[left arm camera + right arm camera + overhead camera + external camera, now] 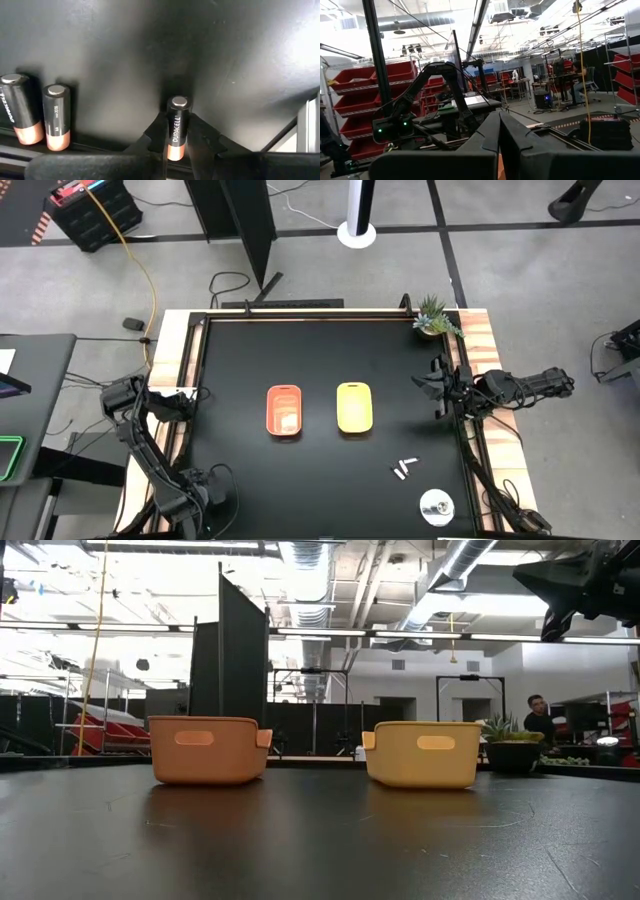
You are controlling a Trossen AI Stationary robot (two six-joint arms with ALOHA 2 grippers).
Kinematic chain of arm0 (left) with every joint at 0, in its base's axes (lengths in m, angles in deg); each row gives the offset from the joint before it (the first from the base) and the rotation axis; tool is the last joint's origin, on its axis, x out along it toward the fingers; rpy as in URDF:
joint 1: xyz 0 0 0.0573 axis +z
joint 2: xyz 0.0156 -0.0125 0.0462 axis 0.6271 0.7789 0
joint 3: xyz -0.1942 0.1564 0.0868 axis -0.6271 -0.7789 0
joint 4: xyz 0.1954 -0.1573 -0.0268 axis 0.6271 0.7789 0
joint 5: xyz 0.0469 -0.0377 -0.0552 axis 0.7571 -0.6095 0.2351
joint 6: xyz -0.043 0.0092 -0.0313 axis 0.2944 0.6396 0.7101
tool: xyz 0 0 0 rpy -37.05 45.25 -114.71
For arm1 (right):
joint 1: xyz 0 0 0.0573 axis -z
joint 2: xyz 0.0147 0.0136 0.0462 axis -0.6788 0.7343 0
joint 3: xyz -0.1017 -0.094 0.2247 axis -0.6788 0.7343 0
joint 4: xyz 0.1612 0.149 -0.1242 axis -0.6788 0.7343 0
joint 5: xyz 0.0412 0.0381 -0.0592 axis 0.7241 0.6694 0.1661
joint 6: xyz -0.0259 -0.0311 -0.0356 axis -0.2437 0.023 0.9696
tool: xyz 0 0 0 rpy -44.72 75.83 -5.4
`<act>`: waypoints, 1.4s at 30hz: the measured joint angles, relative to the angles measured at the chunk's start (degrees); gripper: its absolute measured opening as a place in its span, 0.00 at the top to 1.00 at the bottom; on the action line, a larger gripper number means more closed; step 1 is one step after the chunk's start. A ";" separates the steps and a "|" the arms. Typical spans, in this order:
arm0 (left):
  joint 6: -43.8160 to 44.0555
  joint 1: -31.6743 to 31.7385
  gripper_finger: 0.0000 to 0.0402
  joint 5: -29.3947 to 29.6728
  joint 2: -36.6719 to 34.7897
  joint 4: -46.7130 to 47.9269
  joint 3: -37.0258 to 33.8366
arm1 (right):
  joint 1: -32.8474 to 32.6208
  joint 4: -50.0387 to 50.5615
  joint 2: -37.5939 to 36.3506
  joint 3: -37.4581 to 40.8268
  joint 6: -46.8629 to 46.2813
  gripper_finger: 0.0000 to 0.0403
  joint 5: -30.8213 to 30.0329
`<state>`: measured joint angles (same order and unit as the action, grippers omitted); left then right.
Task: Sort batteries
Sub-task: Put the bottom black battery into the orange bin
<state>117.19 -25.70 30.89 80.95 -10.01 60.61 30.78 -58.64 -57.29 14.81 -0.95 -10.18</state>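
Currently the left gripper (176, 145) is clamping one battery (177, 127) between closed fingers near the table's front-left edge; two batteries (37, 116) are lying alongside. The right gripper (499, 131), fingers together, is hovering empty-handed.

There were three small whitish stick batteries (404, 470), one orange plastic tray (284, 411), one yellow plastic tray (355, 407), and one round silver disc (436, 504).

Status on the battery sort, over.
Left claw shut on battery. Right claw shut, idle at right edge. Loose batteries lie near disc. Trays unobstructed.
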 joint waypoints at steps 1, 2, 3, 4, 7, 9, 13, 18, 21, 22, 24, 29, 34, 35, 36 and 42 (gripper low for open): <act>0.13 0.00 0.90 0.05 0.00 0.10 0.12 | 0.00 0.06 0.00 0.00 -0.17 0.93 0.00; 0.30 0.00 0.90 0.11 0.00 0.19 0.27 | 0.00 0.19 0.00 0.00 -0.49 0.93 0.00; 0.45 0.00 0.90 0.19 0.00 0.31 0.43 | 0.00 0.36 0.01 0.01 -0.93 0.93 0.00; 0.55 0.00 0.90 0.37 -0.02 0.40 0.56 | 0.00 0.60 0.01 0.01 -1.05 0.93 0.00; 0.55 0.02 0.90 1.31 -0.03 0.47 1.03 | 0.00 1.22 0.00 0.01 -1.44 0.93 0.00; 0.55 0.28 0.90 1.85 -0.09 0.55 1.43 | 0.00 1.64 0.01 0.01 -2.01 0.93 0.00; -0.56 1.24 0.90 4.59 -0.15 1.33 2.59 | 0.00 1.73 0.02 0.02 -2.13 0.93 0.00; -3.57 3.40 0.90 10.14 -1.20 4.65 4.39 | 0.00 1.78 0.02 0.02 -2.13 0.93 0.00; -5.52 5.15 0.90 15.22 -2.64 7.22 4.82 | 0.00 1.90 0.02 0.00 -2.13 0.93 0.00; -6.11 5.93 0.90 16.95 -3.20 7.99 4.82 | 0.00 1.96 0.02 0.00 -2.12 0.93 0.00; -7.76 7.61 0.90 21.27 -4.22 9.51 4.82 | 0.00 2.13 0.01 0.00 -2.12 0.93 0.00; -14.07 13.68 0.90 32.15 -6.37 12.14 4.83 | 0.00 2.36 0.02 0.00 -2.11 0.93 0.00; -23.01 21.87 0.90 44.13 -8.31 12.76 4.83 | 0.00 2.76 0.01 0.00 -2.11 0.93 0.00; -24.94 23.74 0.90 46.31 -8.63 12.70 4.85 | 0.00 2.80 0.02 0.00 -2.11 0.93 0.00; -27.07 25.68 0.90 48.45 -8.92 12.64 4.85 | 0.00 2.80 0.00 0.00 -2.11 0.93 0.00; -41.07 36.88 0.90 52.16 -9.86 8.70 4.85 | 0.00 2.80 0.01 0.00 -2.11 0.93 0.00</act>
<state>76.11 11.19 83.05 71.09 -1.31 65.46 30.78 -55.84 -57.28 14.81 -3.06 -10.18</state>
